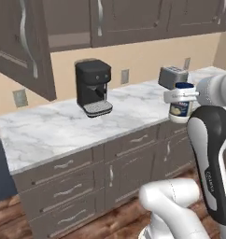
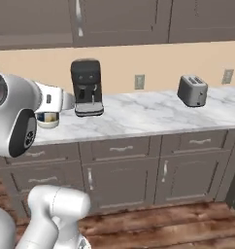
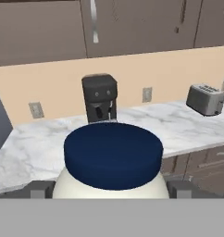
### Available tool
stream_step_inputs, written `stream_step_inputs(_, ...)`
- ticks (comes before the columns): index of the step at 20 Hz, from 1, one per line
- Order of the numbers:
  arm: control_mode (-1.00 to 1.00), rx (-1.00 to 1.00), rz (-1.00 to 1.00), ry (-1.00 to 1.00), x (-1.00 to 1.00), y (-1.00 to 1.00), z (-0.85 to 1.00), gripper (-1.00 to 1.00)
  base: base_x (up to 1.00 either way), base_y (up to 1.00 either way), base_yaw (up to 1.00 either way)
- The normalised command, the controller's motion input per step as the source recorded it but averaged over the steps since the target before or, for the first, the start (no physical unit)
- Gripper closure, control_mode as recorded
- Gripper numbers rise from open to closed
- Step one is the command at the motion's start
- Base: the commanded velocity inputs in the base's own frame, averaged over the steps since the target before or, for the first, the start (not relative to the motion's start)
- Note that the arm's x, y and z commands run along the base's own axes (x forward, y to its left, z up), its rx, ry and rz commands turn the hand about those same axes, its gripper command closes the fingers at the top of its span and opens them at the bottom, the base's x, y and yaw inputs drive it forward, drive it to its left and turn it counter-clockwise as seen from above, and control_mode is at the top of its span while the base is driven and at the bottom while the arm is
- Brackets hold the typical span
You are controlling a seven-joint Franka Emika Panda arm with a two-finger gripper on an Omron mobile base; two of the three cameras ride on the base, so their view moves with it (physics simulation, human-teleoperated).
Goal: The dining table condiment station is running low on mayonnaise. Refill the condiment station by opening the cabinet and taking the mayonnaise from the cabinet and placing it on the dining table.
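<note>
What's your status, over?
Gripper closed around the mayonnaise, jar held off the counter. Cabinet door hangs open. Coffee machine and toaster on counter behind; nothing blocking.

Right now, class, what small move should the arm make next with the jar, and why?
Probably carry the mayonnaise jar away from the counter toward the dining table. The jar sits between the gripper fingers, held in the air in front of the counter, and the cabinet door already hangs open.
</note>
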Motion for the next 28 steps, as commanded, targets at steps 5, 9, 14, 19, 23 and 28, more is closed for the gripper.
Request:
stream_step_inputs(5, 1.00, 0.00, 0.00, 0.00, 0.00, 0.00, 0.00, 1.00, -0.22, -0.01, -0.86)
stream_step_inputs(9, 1.00, 0.00, 0.00, 0.00, 0.00, 0.00, 0.00, 1.00, -0.05, -0.01, -0.90)
stream_step_inputs(14, 1.00, 0.00, 0.00, 0.00, 0.00, 0.00, 0.00, 1.00, -0.07, -0.08, -0.87)
stream_step_inputs(19, 1.00, 0.00, 0.00, 0.00, 0.00, 0.00, 0.00, 1.00, -0.05, -0.07, -0.88)
stream_step_inputs(23, 1.00, 0.00, 0.00, 0.00, 0.00, 0.00, 0.00, 1.00, 0.00, -0.11, -0.88)
stream_step_inputs(28, 1.00, 0.00, 0.00, 0.00, 0.00, 0.00, 0.00, 1.00, 0.00, -0.18, -0.87)
